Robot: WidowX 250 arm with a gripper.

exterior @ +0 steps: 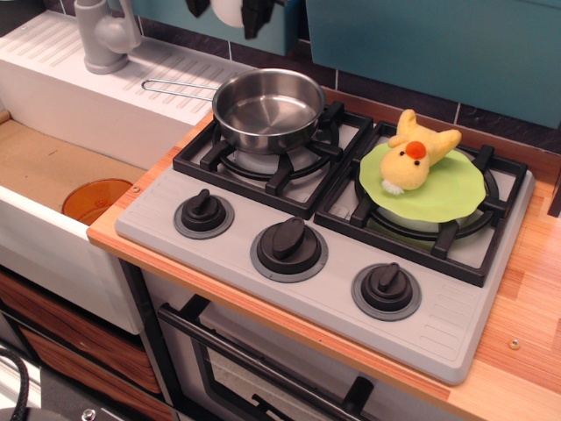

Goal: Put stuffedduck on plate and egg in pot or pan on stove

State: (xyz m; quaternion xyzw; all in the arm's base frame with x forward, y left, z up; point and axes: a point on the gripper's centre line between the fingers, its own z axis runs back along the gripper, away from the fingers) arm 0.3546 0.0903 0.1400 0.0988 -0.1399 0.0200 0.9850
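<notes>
The yellow stuffedduck [414, 154] lies on the lime-green plate [452, 191], which rests on the right burner of the grey stove [438, 326]. The steel pot [267, 109] stands empty on the left burner, its wire handle pointing left. My gripper [230, 14] is at the top edge of the view, above and slightly left of the pot. Only its black fingertips [257, 17] show, and they are shut on the white egg [229, 8], which is partly cut off by the frame edge.
A grey faucet [105, 35] stands on the white sink ledge [79, 88] at the back left. An orange round dish [95, 200] lies in the sink basin. Three black knobs [288, 240] line the stove front. A teal wall rises behind.
</notes>
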